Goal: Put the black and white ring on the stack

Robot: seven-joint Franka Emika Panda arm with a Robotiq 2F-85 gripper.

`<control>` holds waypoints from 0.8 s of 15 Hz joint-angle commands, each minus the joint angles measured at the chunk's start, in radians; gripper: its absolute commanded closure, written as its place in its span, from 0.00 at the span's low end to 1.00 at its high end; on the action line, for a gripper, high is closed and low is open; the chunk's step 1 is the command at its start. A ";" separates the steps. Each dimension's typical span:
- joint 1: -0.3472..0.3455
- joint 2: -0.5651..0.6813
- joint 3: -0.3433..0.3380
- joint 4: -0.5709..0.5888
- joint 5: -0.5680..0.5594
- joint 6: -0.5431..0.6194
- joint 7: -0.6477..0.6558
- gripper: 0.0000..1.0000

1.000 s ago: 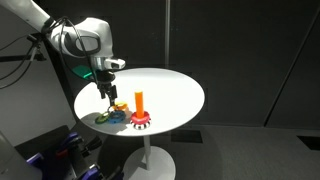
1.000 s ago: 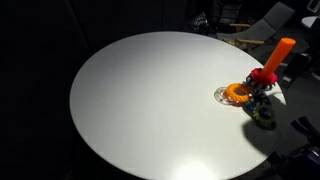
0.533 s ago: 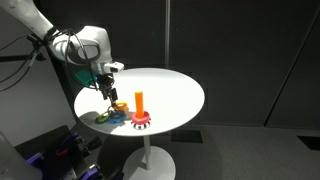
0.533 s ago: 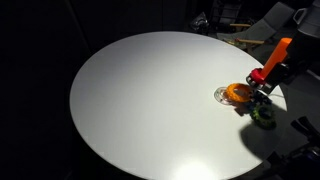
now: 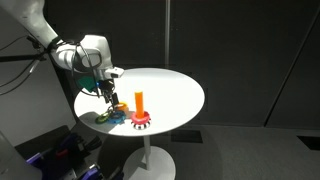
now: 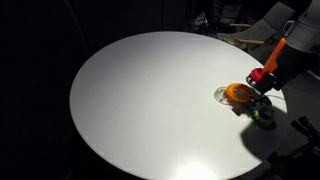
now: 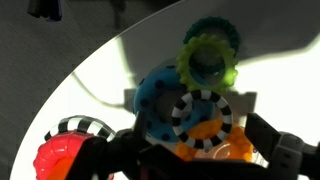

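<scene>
In the wrist view the black and white ring (image 7: 200,115) lies flat on top of a pile of rings, overlapping a blue ring (image 7: 155,95) and an orange ring (image 7: 220,148). My gripper (image 7: 200,152) is open just above the pile. Its dark fingers (image 7: 275,148) stand on either side of the striped ring without touching it. The stack's red base (image 7: 62,158), with a striped edge, shows at the lower left. In both exterior views the orange peg (image 5: 140,101) (image 6: 284,42) stands on the red base (image 5: 140,118) beside the pile, with the gripper (image 5: 108,93) over the rings.
A green ring (image 7: 208,62) and a teal ring (image 7: 212,30) lie beyond the striped one. The pile (image 5: 110,116) sits near the edge of the round white table (image 5: 175,90). The table (image 6: 140,110) stands against dark surroundings, and the arm's shadow falls across the rings.
The gripper has come down and slightly sideways toward the pile of rings. The rings and the peg have not moved.
</scene>
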 commanded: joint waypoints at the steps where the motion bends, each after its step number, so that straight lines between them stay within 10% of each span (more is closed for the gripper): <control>1: 0.006 0.026 -0.005 0.006 -0.058 0.035 0.069 0.00; 12: 0.022 0.084 -0.017 0.017 -0.076 0.090 0.105 0.00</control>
